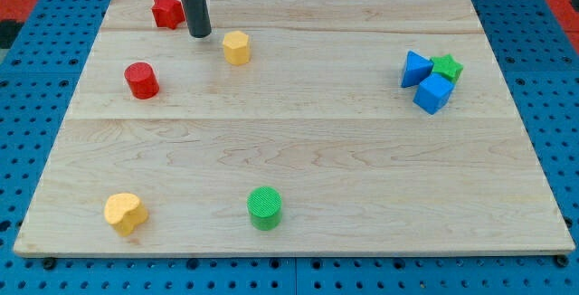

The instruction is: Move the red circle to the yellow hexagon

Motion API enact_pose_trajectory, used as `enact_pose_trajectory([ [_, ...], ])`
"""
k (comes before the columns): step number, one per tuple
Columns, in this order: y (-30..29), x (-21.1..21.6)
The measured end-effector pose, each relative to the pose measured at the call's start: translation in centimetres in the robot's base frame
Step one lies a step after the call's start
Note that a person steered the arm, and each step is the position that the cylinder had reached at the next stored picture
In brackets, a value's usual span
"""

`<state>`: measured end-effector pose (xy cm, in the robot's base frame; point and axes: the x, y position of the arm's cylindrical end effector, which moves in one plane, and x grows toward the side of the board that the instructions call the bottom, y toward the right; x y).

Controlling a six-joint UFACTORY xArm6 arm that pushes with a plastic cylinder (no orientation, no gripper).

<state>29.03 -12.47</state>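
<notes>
The red circle (141, 80) stands on the wooden board at the view's upper left. The yellow hexagon (236, 48) stands up and to the right of it, a short gap apart. My tip (200, 34) rests on the board between the red star (166, 11) and the yellow hexagon, just left of the hexagon and above and to the right of the red circle. It touches no block.
A yellow heart (125, 213) sits at the lower left and a green circle (264, 208) at the bottom centre. At the right, a blue triangle (415, 68), a green star (446, 67) and a blue cube (433, 93) cluster together.
</notes>
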Motion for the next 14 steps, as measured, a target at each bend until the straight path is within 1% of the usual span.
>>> enact_pose_trajectory([
  [1, 5.9, 7.9],
  [2, 6.9, 8.1],
  [3, 0.4, 8.1],
  [4, -5.3, 9.7],
  [5, -10.7, 7.4],
  [6, -11.2, 6.0],
  [7, -9.9, 2.9],
  [8, -17.1, 1.8],
  [9, -18.0, 2.4],
  [10, -18.0, 4.9],
  [11, -17.7, 11.7],
  [12, -18.0, 9.9],
  [13, -18.0, 9.9],
  [14, -15.1, 7.8],
])
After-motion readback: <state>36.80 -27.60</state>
